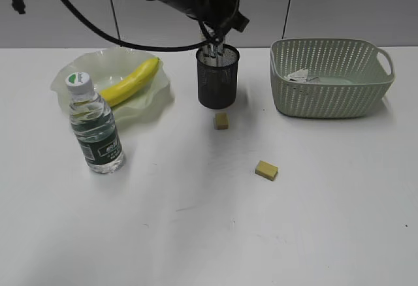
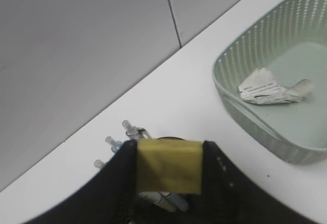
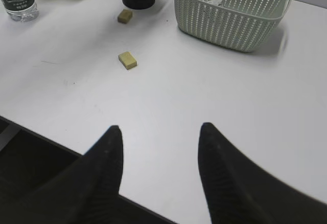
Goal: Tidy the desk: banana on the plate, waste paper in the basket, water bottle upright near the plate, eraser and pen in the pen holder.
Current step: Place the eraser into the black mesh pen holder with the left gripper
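Bottle: one water bottle (image 1: 96, 129), clear with dark green label and white cap, upright on the desk (image 1: 209, 234), just beside the plate (image 1: 78, 70).
Erasers: three tan blocks; two lie on the desk, one (image 1: 222, 121) just in front of the pen holder (image 1: 218, 77), another (image 1: 266, 170) further toward the viewer.
Banana: one (image 1: 132, 81), yellow, resting in the ruffled green plate.
Paper: one crumpled waste paper (image 2: 268, 88), lying inside the basket (image 1: 339, 100).
Pens: several clear-capped pens (image 2: 130, 128) stand in the black mesh holder (exact count unclear).
Left gripper (image 2: 168, 170): clamped on the third eraser (image 2: 169, 165), directly above the holder.
Right gripper (image 3: 159, 147): fingers spread wide, holding nothing, above the desk's near edge.
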